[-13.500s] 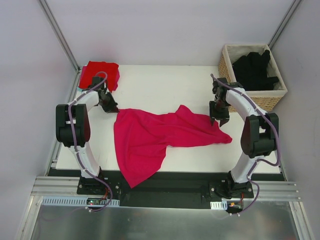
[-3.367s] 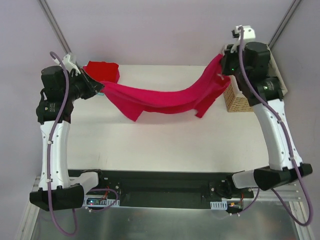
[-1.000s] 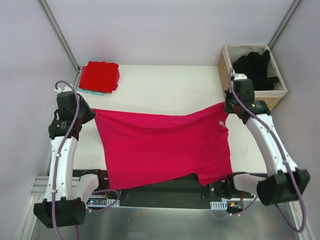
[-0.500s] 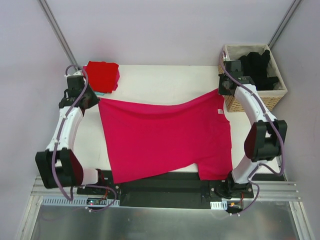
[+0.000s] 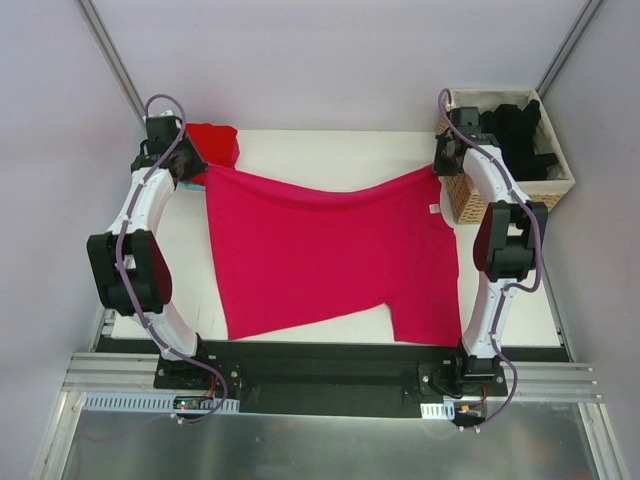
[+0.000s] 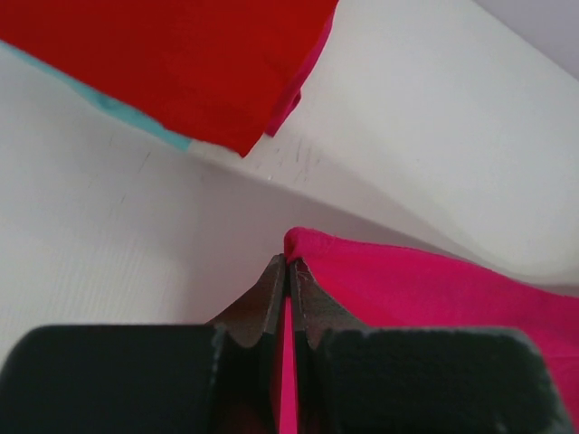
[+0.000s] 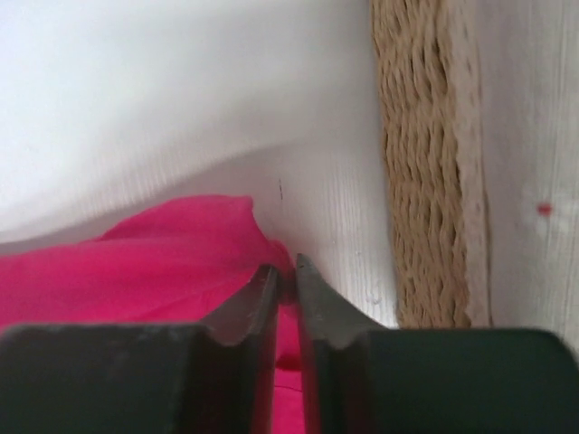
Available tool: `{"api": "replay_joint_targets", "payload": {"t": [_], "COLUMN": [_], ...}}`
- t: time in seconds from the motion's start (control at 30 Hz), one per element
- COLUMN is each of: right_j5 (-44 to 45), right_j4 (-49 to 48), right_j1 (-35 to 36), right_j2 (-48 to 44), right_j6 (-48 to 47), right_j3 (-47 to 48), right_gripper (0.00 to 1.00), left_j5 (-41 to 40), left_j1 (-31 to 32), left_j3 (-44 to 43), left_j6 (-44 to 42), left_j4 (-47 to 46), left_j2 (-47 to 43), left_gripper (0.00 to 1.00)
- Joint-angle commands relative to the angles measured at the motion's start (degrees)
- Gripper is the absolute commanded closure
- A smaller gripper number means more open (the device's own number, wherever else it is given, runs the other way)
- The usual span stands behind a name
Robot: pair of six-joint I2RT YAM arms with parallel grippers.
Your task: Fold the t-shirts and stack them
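I see the magenta-pink cloth t-shirt (image 5: pixel 330 250) spread across the white surface (image 5: pixel 320 150). My left tool (image 6: pixel 288 269) is clenched on its far left corner. My right tool (image 7: pixel 287 271) sits at the far right corner, jaws barely parted; I cannot tell whether it grips.

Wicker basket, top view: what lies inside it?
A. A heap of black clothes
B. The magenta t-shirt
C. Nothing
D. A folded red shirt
A: the wicker basket is filled with black clothes. The red shirt lies folded at the far left corner, and the magenta t-shirt is spread over the table.
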State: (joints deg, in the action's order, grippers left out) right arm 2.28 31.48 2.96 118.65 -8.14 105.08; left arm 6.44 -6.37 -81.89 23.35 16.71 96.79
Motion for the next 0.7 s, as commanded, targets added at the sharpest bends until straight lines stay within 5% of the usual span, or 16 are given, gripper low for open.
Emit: {"api": "replay_joint_targets", "payload": {"t": [0.0, 0.1, 0.13, 0.3, 0.33, 0.37, 0.53, 0.67], "right_j5": [-1.76, -1.67, -1.76, 0.26, 0.87, 1.40, 0.88, -7.61], "right_j4": [-0.63, -1.77, -2.04, -1.25, -1.08, -0.90, 1.21, 3.93], "right_j1": [-0.06, -0.06, -0.06, -0.06, -0.06, -0.06, -0.15, -0.76], "right_j2": [0.44, -0.96, -1.49, -5.78, -6.67, -7.55, -16.94, -23.37], "right_j6": [-0.55, -1.43, -1.70, -3.46, -3.46, -3.29, -1.71, 1.10], "right_j3": [5.92, 6.19, 6.02, 5.75, 5.40, 4.53, -3.46, -17.66], "right_gripper": [0.78, 0.61, 0.54, 0.43, 0.42, 0.42, 0.41, 0.43], "left_j5": [1.64, 2.26, 2.09, -3.35, -3.80, -4.58, -3.81, 1.90], "left_j1": [0.31, 0.48, 0.74, 1.19, 1.19, 1.19, 1.18, 1.27], "left_j3": [-7.14, -9.34, -9.26, -6.36, -5.14, -4.43, 4.16, 16.03], "left_j6": [0.11, 0.12, -0.24, -2.43, -2.70, -3.22, -2.09, 0.81], "left_j4": [-2.82, -2.74, -2.74, -2.74, -2.82, -2.82, -2.39, -0.89], "left_j2": [5.67, 7.61, 7.53, 2.97, 2.01, -0.01, -9.50, -21.87], "left_gripper": [1.00, 0.94, 0.80, 0.51, 0.34, 0.29, 0.32, 0.35]}}
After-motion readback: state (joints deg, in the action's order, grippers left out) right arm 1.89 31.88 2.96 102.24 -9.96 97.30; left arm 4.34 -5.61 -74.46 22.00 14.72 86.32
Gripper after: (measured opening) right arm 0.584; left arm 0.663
